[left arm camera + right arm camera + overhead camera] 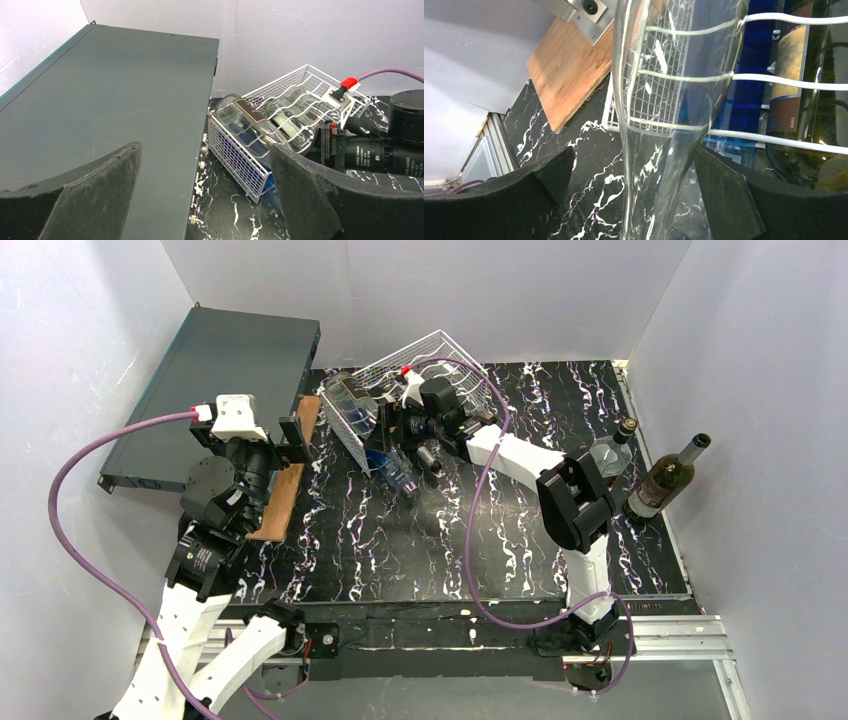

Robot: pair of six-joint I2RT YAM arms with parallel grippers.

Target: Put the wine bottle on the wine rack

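My right end effector [634, 150] is open. The clear glass wine bottle [674, 50] lies loose between my fingers [549, 175], already in the white wire-grid rack [774, 77] ahead. Withdrawing crooked could snag it and drag it out.

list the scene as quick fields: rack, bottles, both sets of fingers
rack: white wire-grid wine rack, looks tilted, at the back of the black marbled table
right fingers: open, either side of a clear glass bottle that lies in the rack
left fingers: open, nothing between them, over the flat dark grey box
other bottles: dark green wine bottle and squat clear glass bottle, by the right wall
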